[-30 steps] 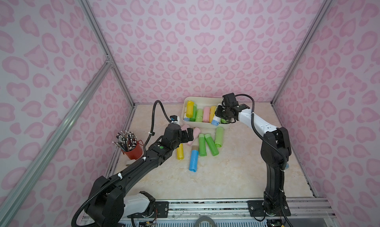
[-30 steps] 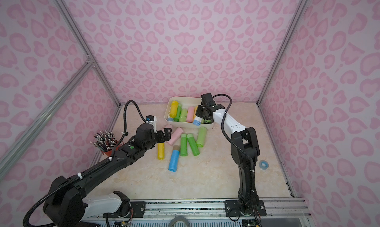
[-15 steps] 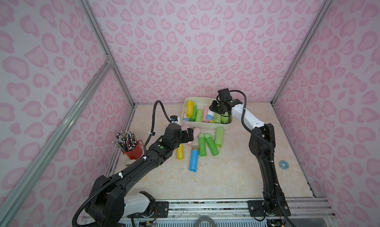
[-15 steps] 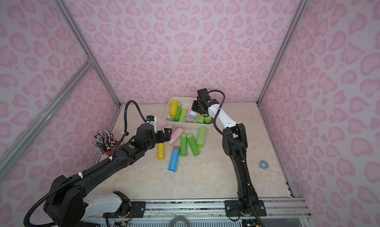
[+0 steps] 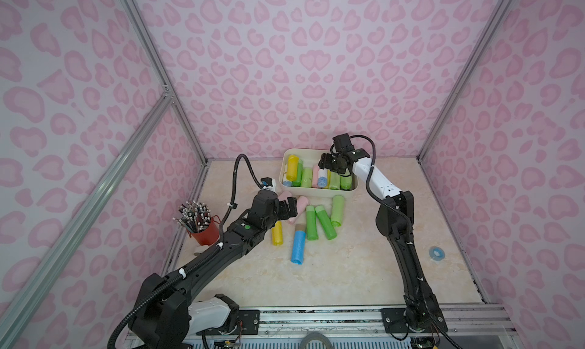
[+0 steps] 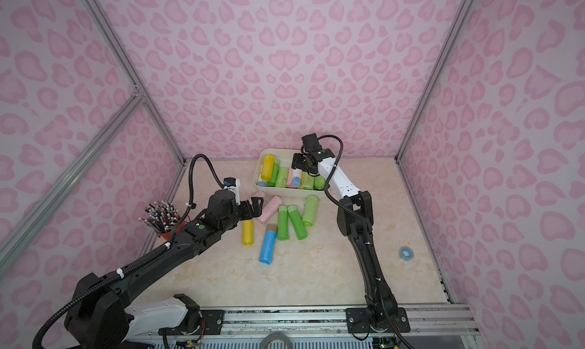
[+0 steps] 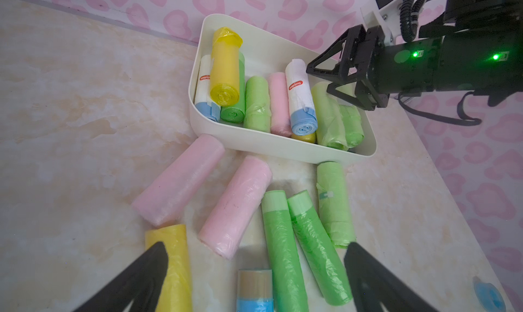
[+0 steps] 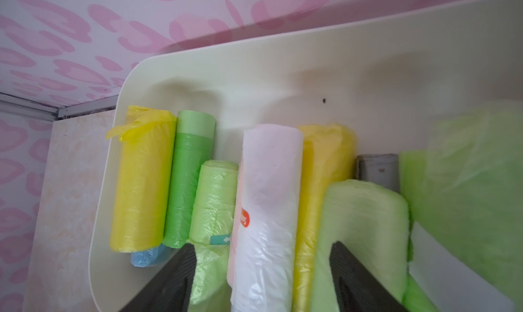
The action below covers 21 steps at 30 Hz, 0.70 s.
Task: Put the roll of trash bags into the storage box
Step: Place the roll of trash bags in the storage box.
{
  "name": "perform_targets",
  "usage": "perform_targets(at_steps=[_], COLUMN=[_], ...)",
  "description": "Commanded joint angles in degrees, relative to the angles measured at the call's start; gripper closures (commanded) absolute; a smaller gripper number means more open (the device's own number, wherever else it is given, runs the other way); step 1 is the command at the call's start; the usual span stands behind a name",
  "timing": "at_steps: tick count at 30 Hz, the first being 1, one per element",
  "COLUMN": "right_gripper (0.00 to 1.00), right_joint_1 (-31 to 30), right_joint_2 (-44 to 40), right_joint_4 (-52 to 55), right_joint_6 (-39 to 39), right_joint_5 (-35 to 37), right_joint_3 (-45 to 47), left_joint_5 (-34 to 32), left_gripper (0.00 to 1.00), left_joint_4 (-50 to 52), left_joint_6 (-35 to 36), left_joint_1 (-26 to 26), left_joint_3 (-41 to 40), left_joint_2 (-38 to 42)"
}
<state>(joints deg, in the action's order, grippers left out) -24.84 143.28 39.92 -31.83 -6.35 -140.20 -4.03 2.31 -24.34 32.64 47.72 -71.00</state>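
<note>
Seven rolls point(image 5: 311, 224) on marbled tabletop point(image 5: 348, 268), pink-spotted walls point(image 5: 316, 78); left pincer point(image 7: 256, 249) spread, right pincer point(image 7: 319, 78) spread over storage box point(image 7: 283, 149).

You get bright, even light and soft shadows; in the right wrist view, the green roll point(image 8: 469, 183) beside the fingers point(image 8: 353, 273) blurs.

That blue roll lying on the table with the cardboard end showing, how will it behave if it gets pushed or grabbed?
The blue roll is a cylinder on its side on the smooth table, so a sideways push would likely roll it. Its glossy film may dent slightly and slip when squeezed.
</note>
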Motion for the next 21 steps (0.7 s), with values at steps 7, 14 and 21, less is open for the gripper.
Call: perform_targets(at_steps=[7,14,21], right_gripper=[0.1,0.1,0.1], right_joint_1=[-0.34,-1.97,-2.41], right_joint_2=[-6.77,-21.06,-44.14], right_joint_4=[3.25,-1.59,-17.8], right_joint_6=[2.51,8.86,7.73], right_joint_5=[1.52,11.46,13.29], right_joint_3=[2.52,19.95,53.02], left_joint_5=[-0.58,-1.42,-0.96], left_gripper=[0.0,0.0,0.0], left_joint_4=[1.26,2.44,2.53], left_joint_6=[-0.79,-2.07,-2.88], left_joint_1=[-0.06,-0.01,0.19], left_joint_3=[0.75,-0.14,-1.92], left_joint_2=[1.3,3.2,5.64])
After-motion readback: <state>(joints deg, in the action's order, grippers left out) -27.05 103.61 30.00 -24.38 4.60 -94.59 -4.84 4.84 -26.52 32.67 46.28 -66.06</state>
